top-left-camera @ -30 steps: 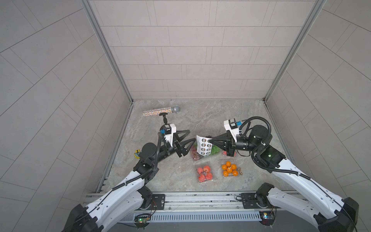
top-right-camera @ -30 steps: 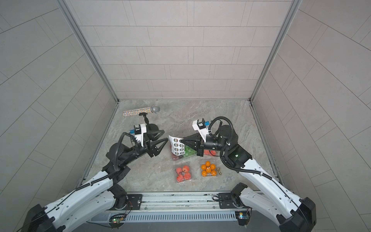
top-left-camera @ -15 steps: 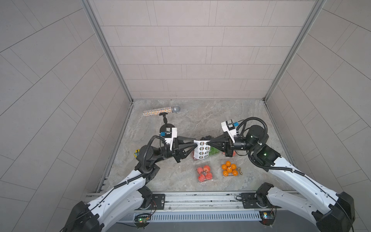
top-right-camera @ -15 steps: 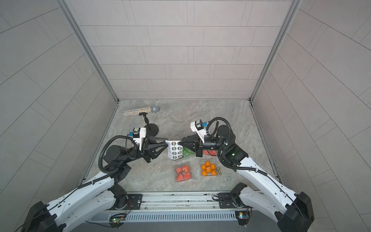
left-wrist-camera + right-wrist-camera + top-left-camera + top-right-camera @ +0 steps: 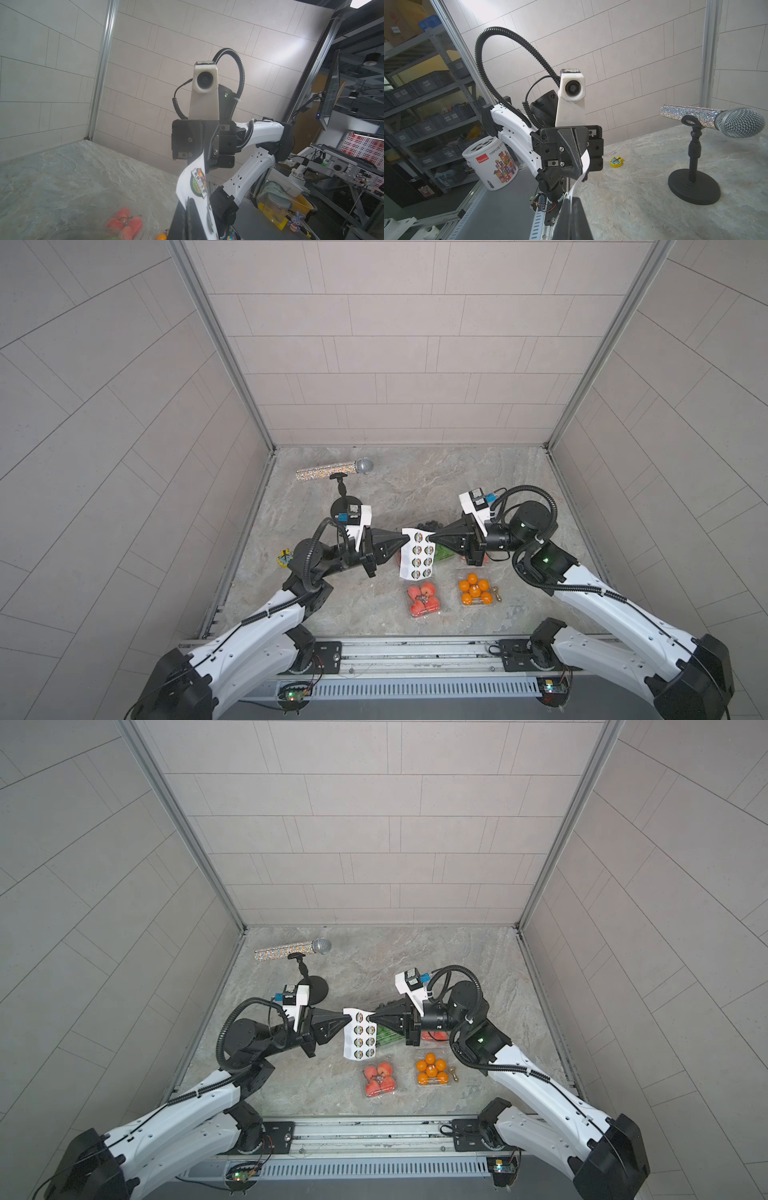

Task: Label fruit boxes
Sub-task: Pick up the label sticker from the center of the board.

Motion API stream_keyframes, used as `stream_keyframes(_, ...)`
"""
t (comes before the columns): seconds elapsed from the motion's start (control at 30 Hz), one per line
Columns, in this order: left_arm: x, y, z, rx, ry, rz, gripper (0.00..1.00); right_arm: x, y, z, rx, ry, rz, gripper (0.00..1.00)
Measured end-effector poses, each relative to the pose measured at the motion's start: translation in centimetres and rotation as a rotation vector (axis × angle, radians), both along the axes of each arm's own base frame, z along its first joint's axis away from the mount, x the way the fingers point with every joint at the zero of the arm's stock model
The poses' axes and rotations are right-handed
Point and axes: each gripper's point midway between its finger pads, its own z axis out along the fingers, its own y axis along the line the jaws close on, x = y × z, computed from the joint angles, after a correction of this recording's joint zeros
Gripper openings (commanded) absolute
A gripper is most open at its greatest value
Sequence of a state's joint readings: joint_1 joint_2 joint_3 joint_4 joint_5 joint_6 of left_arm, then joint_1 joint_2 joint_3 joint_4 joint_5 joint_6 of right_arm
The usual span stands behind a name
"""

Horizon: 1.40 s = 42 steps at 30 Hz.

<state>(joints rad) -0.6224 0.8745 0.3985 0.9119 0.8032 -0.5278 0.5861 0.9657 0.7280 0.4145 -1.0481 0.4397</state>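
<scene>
Top views show our left gripper (image 5: pixel 404 536) and right gripper (image 5: pixel 430 537) each clamped tight on the sticker sheet (image 5: pixel 417 559), its length hanging toward the red-fruit box (image 5: pixel 423 600), midway between arms.

**A:** How were the cameras set up here?

**B:** Both top views were shot from high above the front rail (image 5: pixel 415 649), angled down toward the back wall (image 5: pixel 395 364). They were set far enough off that the whole table (image 5: pixel 415 489) was taken in. Pretty much the same scene was covered by the pair.

**A:** And the wrist ones?

**B:** Those were pointed straight at each other, close up. The right gripper (image 5: pixel 204 159) was seen head-on from the left wrist, and the left gripper (image 5: pixel 576 160) from the right wrist, with the microphone (image 5: pixel 716 119) off behind. The sticker sheet (image 5: pixel 417 553) was caught in all four views.
</scene>
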Motion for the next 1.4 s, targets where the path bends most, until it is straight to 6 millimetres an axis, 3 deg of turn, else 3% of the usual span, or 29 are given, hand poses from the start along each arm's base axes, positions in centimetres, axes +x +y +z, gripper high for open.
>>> stream_keyframes(0.23,-0.1,-0.1,0.2,-0.015,0.007,-0.014,0.0,0.1,0.1,0.2,0.009,-0.005,0.006,0.0)
stream_keyframes(0.77,-1.4,-0.1,0.6,-0.029,-0.009,-0.044,0.0,1.5,0.5,-1.5,-0.023,0.03,-0.049,0.0)
stream_keyframes(1.4,-0.9,-0.3,-0.1,-0.005,0.0,-0.016,0.0,0.1,1.3,-1.1,-0.012,-0.002,-0.015,0.0)
